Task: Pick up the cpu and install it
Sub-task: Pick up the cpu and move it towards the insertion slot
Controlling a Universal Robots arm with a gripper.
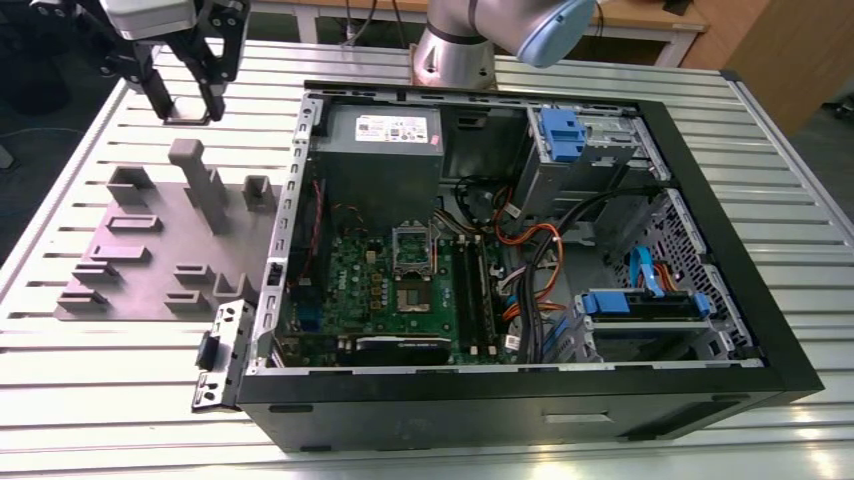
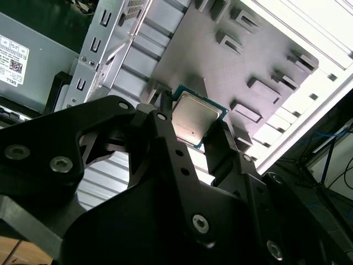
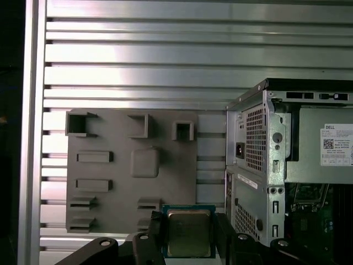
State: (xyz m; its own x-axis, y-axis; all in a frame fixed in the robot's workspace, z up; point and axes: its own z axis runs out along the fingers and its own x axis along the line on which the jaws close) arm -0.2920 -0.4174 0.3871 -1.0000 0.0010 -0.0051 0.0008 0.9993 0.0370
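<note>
The cpu (image 3: 188,233), a small square chip with a silver top and a thin dark green rim, sits between my gripper's (image 3: 188,232) black fingers. In the second wrist view the cpu (image 2: 197,118) is clamped on two opposite edges, with the gripper (image 2: 193,118) shut on it. In the exterior view the gripper (image 1: 187,112) hangs above the slatted table at the far left, beyond the grey fixture plate (image 1: 147,250) and clear of it. The open computer case (image 1: 747,300) lies to the exterior view's right, its motherboard socket frame (image 1: 414,250) facing up.
The grey fixture plate (image 3: 132,165) carries several raised holders and one tall post (image 1: 198,180). The case's metal wall (image 3: 251,160) stands close beside the gripper. A grey power supply (image 1: 376,135), cables (image 1: 534,270) and blue drive brackets (image 1: 641,300) fill the case. The arm's base (image 1: 454,50) stands behind it.
</note>
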